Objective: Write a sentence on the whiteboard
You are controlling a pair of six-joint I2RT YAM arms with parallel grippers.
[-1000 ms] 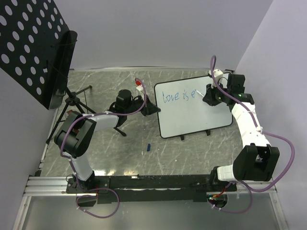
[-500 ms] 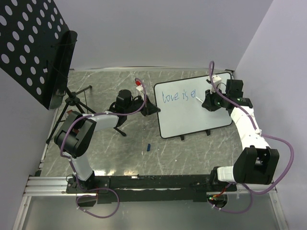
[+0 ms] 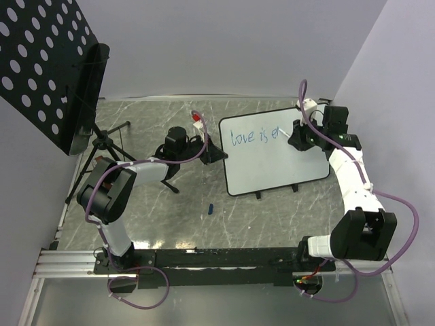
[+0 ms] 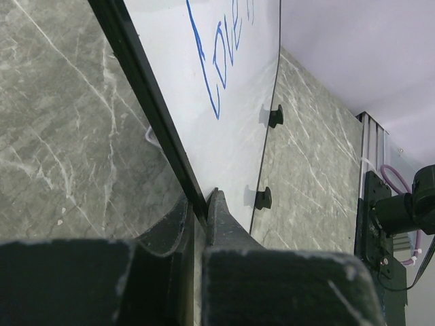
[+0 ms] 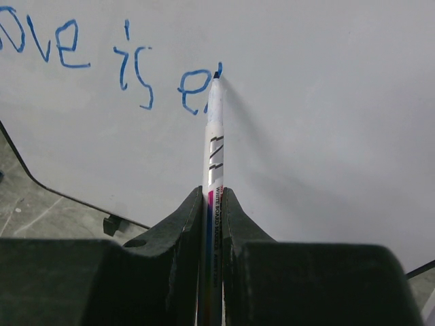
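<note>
The whiteboard (image 3: 272,159) lies tilted on the marble table, black-rimmed with small black feet. Blue writing (image 3: 253,136) on it reads "love is e" plus a short fresh stroke. My right gripper (image 3: 297,135) is shut on a white marker (image 5: 213,146); the marker's tip touches the board just right of the "e" (image 5: 187,92). My left gripper (image 3: 216,153) is shut on the board's black left rim (image 4: 146,95), one finger on each side of it. In the left wrist view the word "love" (image 4: 221,64) runs along the board (image 4: 234,142).
A black perforated panel on a tripod stand (image 3: 51,75) occupies the far left. A small blue cap (image 3: 211,208) lies on the table in front of the board. A small red and white object (image 3: 197,119) sits behind the left gripper. Purple cables loop round both arms.
The right gripper dipped toward me with the marker, then came back up; a new short stroke now stands to the right of the "e". The left arm has not moved.
</note>
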